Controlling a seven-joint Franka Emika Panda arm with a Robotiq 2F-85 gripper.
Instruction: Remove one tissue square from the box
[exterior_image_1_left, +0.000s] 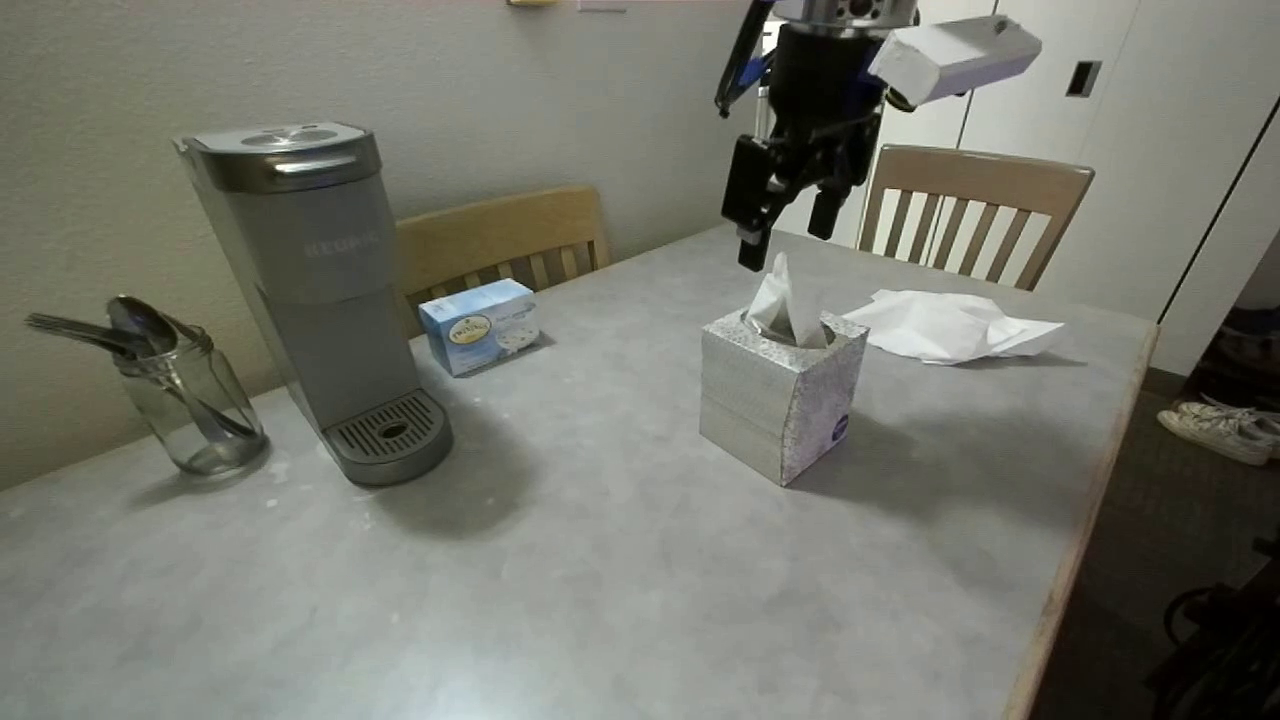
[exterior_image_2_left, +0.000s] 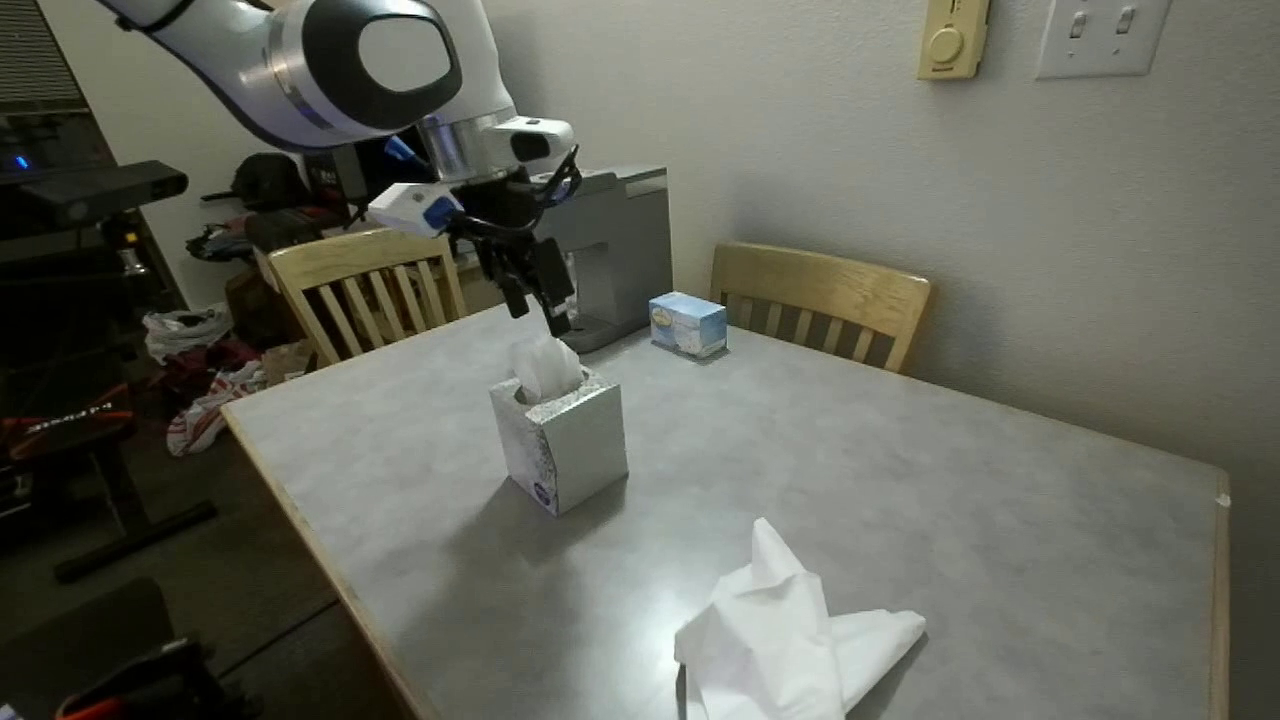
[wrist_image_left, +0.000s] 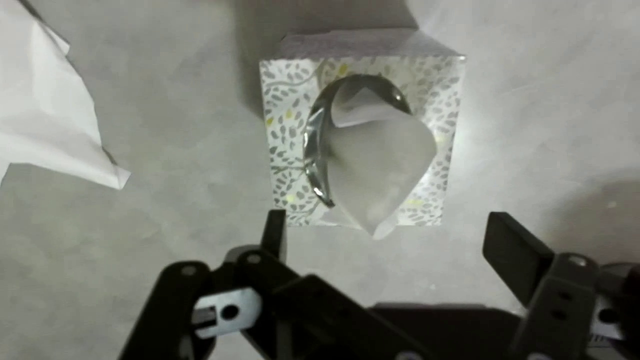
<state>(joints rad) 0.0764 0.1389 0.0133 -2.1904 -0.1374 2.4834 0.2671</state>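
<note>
Wrist view gives the relation: the tissue (wrist_image_left: 380, 155) rises from the opening of the box (wrist_image_left: 287, 125) and lies on the far side of the claw (wrist_image_left: 387, 237), roughly midway between its fingers (wrist_image_left: 274, 232) rather than off to left or right. Those fingers stand wide apart and hold nothing. The tissue's long axis runs far to near, its point aimed back at the gap, so it lies across the line from one finger to the other; a closing from left and right should, I judge, pinch it with no turn. In both exterior views the fingertips hang near the tissue's peak, with no touch that I can make out; whether the claw is square over it cannot be told, though the wrist view suggests a small shift to the far side on the way down. The box stands on the table (exterior_image_1_left: 600, 540), and a loose sheet (wrist_image_left: 47, 105) lies apart from it, to its left in the wrist view, so should not hinder. The likely trouble is depth: too shallow and the fingers close on air; too deep and they may catch the rim and drag the box, which I expect to be light.
</note>
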